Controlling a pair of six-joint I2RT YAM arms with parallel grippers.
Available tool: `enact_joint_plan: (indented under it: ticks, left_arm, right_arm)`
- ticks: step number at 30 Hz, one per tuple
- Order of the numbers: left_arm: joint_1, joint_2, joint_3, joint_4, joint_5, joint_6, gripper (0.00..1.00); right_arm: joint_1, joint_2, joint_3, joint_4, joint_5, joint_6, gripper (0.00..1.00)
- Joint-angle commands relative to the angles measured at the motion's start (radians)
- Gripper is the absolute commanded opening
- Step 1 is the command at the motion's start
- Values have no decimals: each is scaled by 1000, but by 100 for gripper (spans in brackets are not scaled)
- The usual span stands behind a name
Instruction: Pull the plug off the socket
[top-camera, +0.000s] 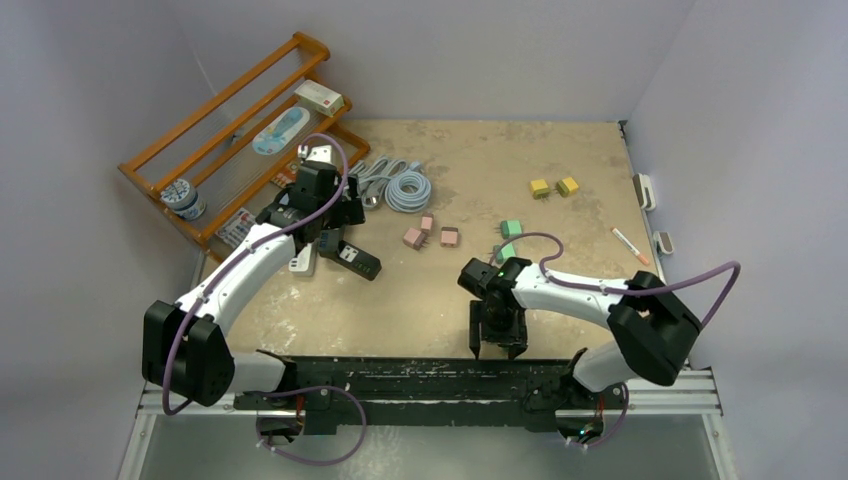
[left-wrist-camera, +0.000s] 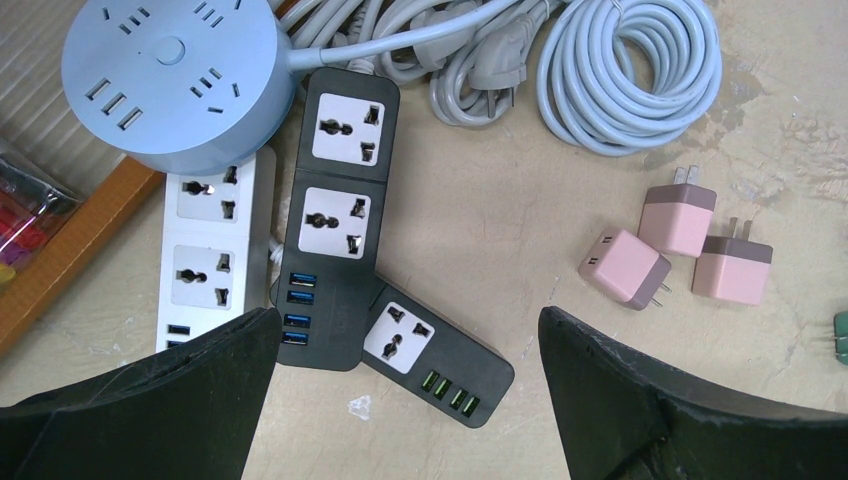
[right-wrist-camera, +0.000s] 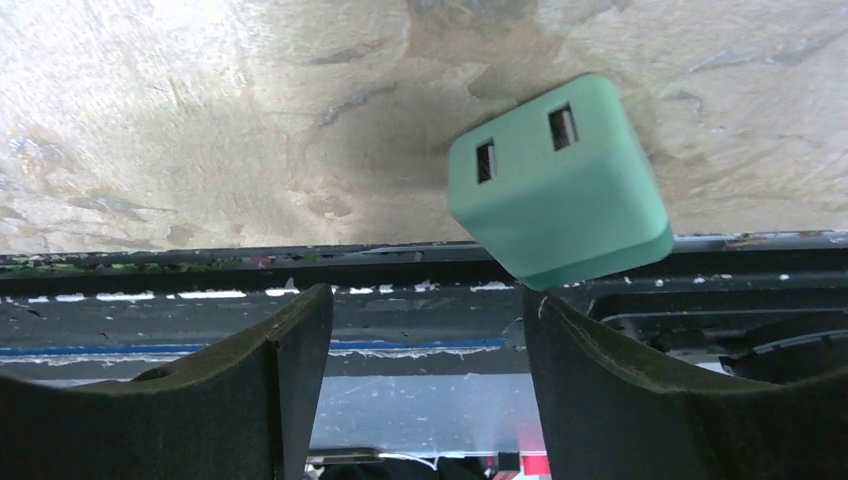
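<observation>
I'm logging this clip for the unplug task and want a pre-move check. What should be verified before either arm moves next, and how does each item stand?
1. Plug seated in a socket, ready to pull: not ok. Every visible socket on the black strips, white strip and round blue hub is empty.
2. Left gripper ready: ok. It is open above the strips.
3. Right gripper free: ok. It is open, and the green adapter sits by one fingertip, unclamped.
4. Green adapter at rest: cannot tell.
5. Pink adapters clear of the strips: ok. They lie loose on the table.
</observation>
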Motion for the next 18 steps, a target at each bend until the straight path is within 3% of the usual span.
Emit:
enact_joint_plan:
  ticks: [1, 10, 18]
  left_arm:
    - [5, 2, 19, 41, 7, -4, 100]
    - [5, 12, 18, 38, -3, -3, 100]
    - [4, 17, 17, 35, -15, -4, 100]
  right_arm:
    - [4, 23, -9, 50, -37, 27, 71]
    - [-4, 139, 42, 108, 53, -27, 71]
    - [-133, 169, 109, 96, 142, -148, 72]
